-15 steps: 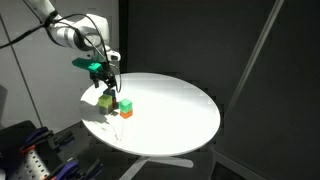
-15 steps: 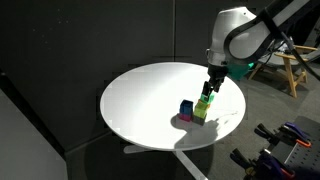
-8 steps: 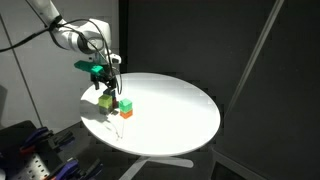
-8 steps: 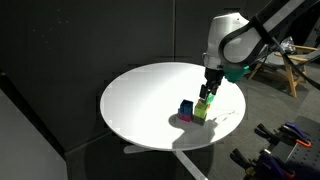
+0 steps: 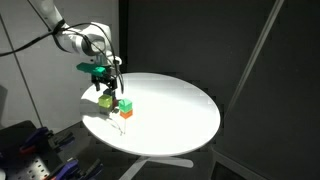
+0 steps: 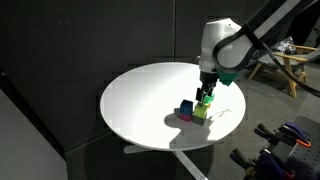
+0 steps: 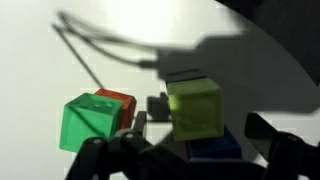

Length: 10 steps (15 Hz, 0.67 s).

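Several blocks are sitting together toward the left side of the round white table (image 5: 185,100) in an exterior view, and I am holding the gripper (image 5: 108,88) just above them with its fingers spread apart and nothing between the pads. Nearest beneath it is the yellow-green block (image 5: 105,101), resting on a grey block and not touched by either finger. In the wrist view that block (image 7: 193,108) is lying between the two dark fingertips, with a blue block (image 7: 212,150) just beside it; I cannot tell whether the two are touching. To the right of the yellow-green block in the exterior view, a green block (image 5: 125,104) is sitting on top of an orange block (image 5: 126,113). The arm's shadow is falling across the tabletop around the group.
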Tool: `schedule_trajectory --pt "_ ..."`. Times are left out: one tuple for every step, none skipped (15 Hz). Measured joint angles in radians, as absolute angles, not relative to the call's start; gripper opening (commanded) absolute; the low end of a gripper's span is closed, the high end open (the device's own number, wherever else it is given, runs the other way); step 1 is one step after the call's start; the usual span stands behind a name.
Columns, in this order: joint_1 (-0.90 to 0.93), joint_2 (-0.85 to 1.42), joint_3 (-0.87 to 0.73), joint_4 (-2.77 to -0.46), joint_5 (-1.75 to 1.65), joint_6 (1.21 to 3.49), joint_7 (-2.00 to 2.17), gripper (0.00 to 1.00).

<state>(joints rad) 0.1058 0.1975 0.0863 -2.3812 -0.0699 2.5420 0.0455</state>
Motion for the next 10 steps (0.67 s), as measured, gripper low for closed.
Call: schedule_trajectory --pt "0.108 0.206 0.086 -2.377 -0.076 2.542 0.046 1.0" --pt "0.111 0.213 0.086 -2.374 -0.081 2.542 0.046 1.0" --pt "0.113 0.219 0.086 -2.371 -0.085 2.542 0.047 1.0" --pt "0.116 0.224 0.086 -2.369 -0.088 2.542 0.047 1.0" --pt "0.12 0.229 0.086 -2.367 -0.089 2.542 0.047 1.0" --pt "0.123 0.233 0.086 -2.365 -0.089 2.542 0.047 1.0" --pt "0.126 0.236 0.086 -2.364 -0.09 2.542 0.047 1.0" --pt "0.129 0.239 0.086 -2.363 -0.09 2.543 0.047 1.0" --pt "0.131 0.242 0.086 -2.362 -0.091 2.543 0.048 1.0" --pt "0.132 0.246 0.085 -2.36 -0.091 2.543 0.049 1.0"
